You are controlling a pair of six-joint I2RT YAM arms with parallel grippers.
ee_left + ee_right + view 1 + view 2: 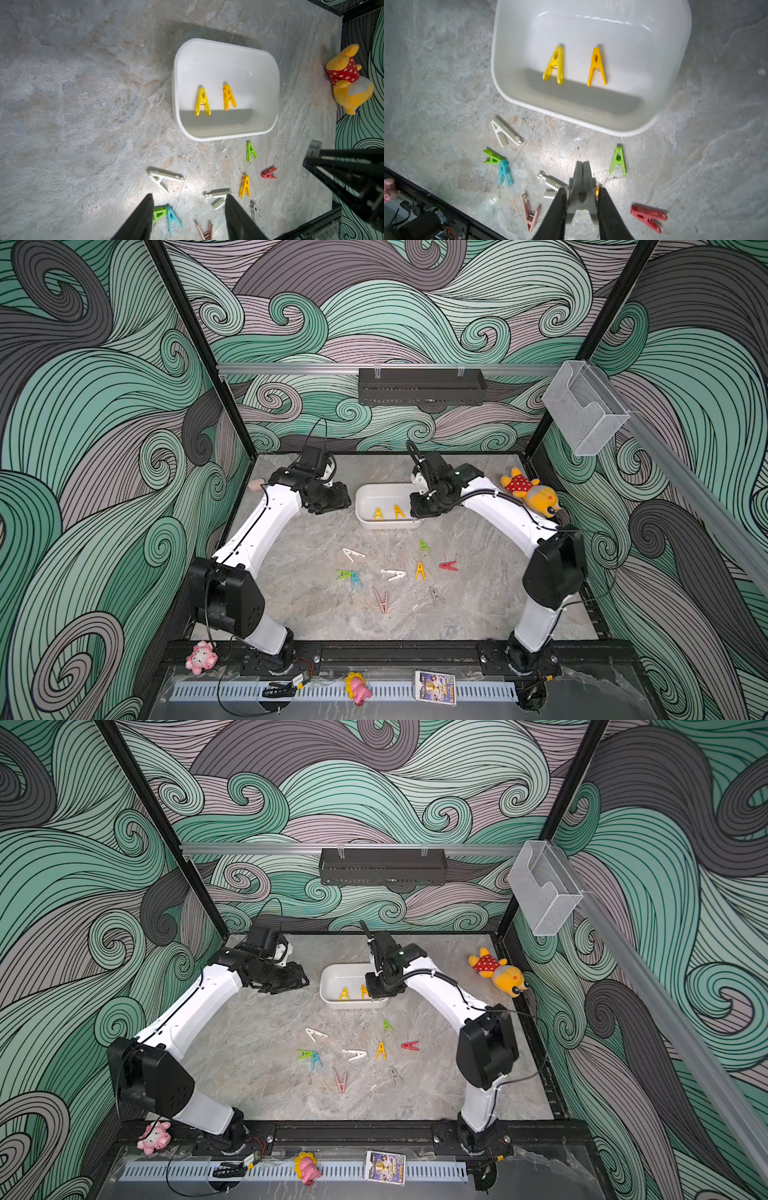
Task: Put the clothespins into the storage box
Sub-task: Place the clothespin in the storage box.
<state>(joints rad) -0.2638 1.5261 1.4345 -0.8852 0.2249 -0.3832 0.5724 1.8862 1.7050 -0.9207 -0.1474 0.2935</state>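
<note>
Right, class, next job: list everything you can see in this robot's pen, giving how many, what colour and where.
box: one, white, far middle of the table.
pegs in box: two, yellow, on its floor.
held peg: one, pale grey, between the right gripper's jaws.
loose pegs: nine; two white, two green, one each blue, yellow, red, pink, grey; scattered on the table nearer than the box.
soft toys: three; one yellow in a red dotted dress, far right corner; two pink, front frame.
card pack: one, purplish, front ledge.
black tray: one, back rail.
clear holder: one, right-hand rail.
left gripper: one, black jaws open, empty.
right gripper: one, black jaws shut on the held peg.
</note>
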